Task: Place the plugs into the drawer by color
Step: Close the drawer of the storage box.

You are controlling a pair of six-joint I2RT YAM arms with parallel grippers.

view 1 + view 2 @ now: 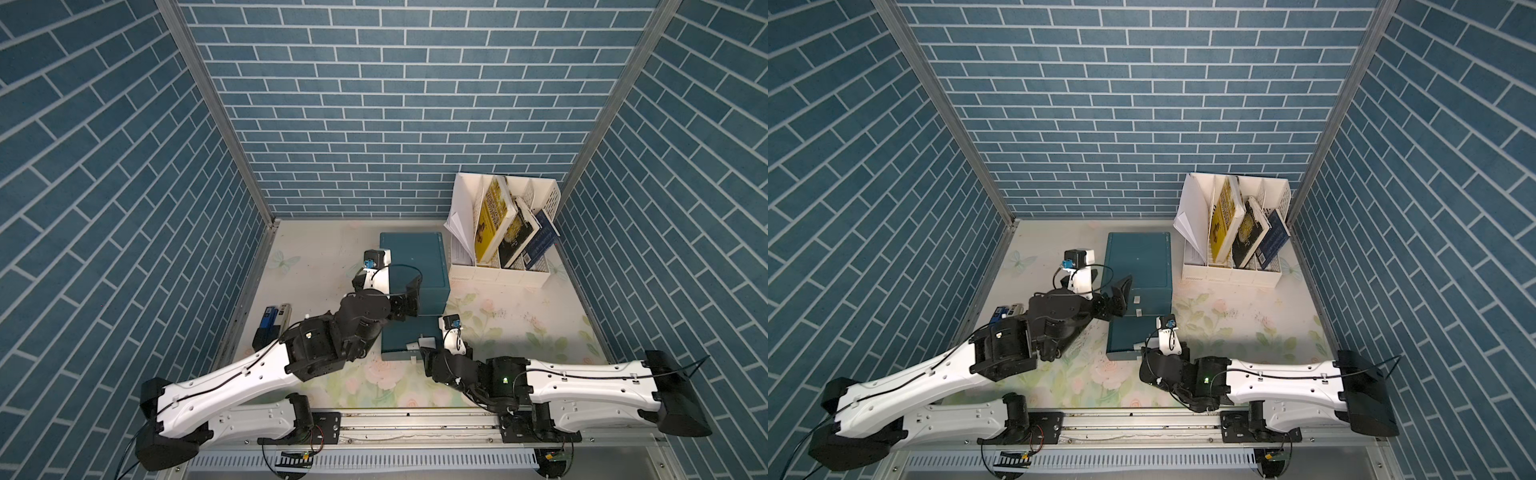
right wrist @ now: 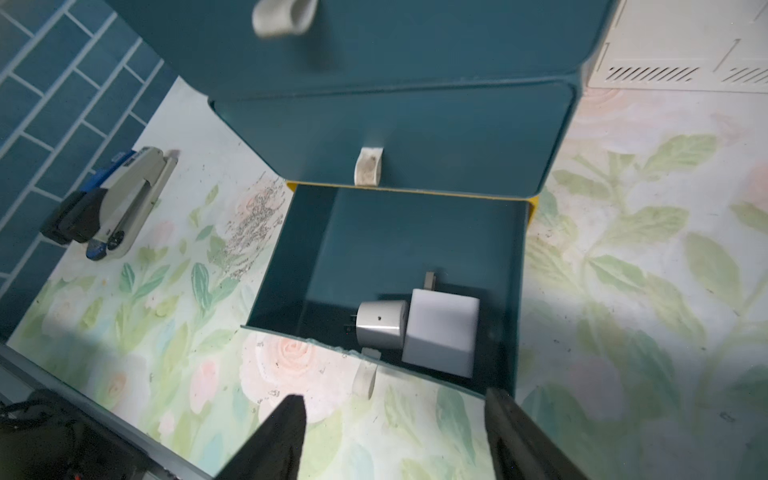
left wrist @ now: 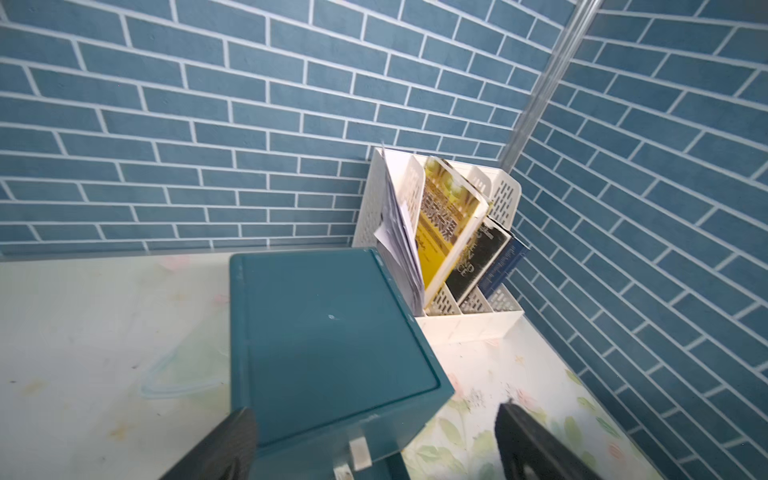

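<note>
Both sets of fingers stand spread and hold nothing: we see the left gripper [image 3: 374, 440] above the dark teal three-tier plastic drawer cabinet [image 3: 332, 332], and the right gripper [image 2: 395, 436] just before its pulled-out bottom tier [image 2: 415, 232]. Two small plugs, one rounded and one a white cube, lie touching inside that tier; no other plugs show. We judge them light, rigid and smooth; take hold across opposite sides, clear of the prongs. We find no legible writing on them; the book covers in the white slotted rack [image 1: 498, 270] are too blurred to read.
</note>
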